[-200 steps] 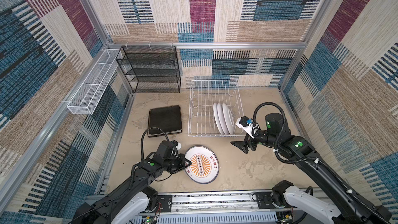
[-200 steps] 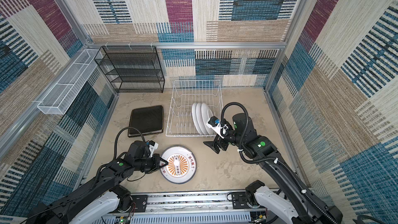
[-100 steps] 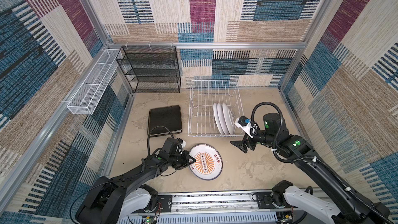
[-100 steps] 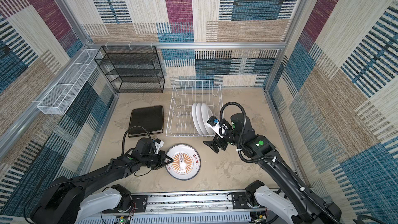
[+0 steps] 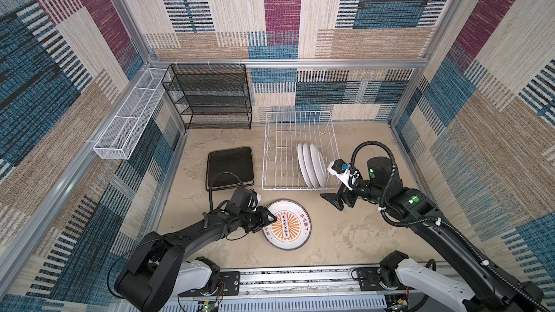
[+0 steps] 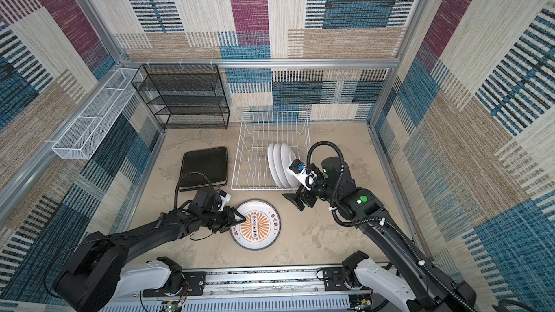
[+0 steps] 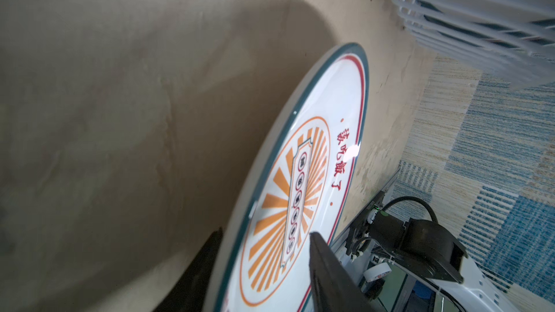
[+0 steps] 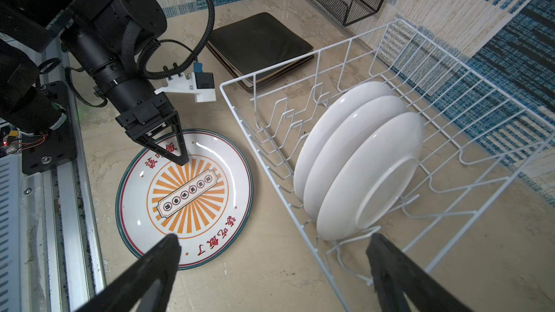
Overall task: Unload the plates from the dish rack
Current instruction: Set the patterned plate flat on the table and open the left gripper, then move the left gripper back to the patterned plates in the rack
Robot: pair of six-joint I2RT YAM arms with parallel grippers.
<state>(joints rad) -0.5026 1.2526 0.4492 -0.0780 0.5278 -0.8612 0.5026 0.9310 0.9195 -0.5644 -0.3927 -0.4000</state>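
Toward the back of the table [image 5: 345, 235], the dish rack [image 5: 282, 160] held three round plates [image 5: 312, 165] on edge among its tines at the right-hand end; its other slots stood empty. Just to its left lay the square plates [image 5: 230, 166], stacked flat with black backs up. Nearer the front, clear of the rack, a printed round plate [image 5: 286, 225] lay flat and face up.

The plates looked like glazed ceramic. I judged them stiff, fairly weighty, slick and breakable. The best hold is probably the upper rim, jaws across the thickness, with a straight lift out of the tines before any tilt.

The right gripper [image 5: 332, 201] was spread wide and empty, raised high near the rack's front right corner. The left gripper [image 5: 271, 221] had its jaws parted astride the printed plate's rim, pinching nothing.

Both top views gave the layout but showed the racked plates only as thin white arcs. The right wrist view showed their backs and foot rings [image 8: 375, 181], each plate leaning on and overlapping the next. Only the left wrist view showed the fingers [image 7: 324, 259] apart, one above the plate's face and one off the rim on the table side.
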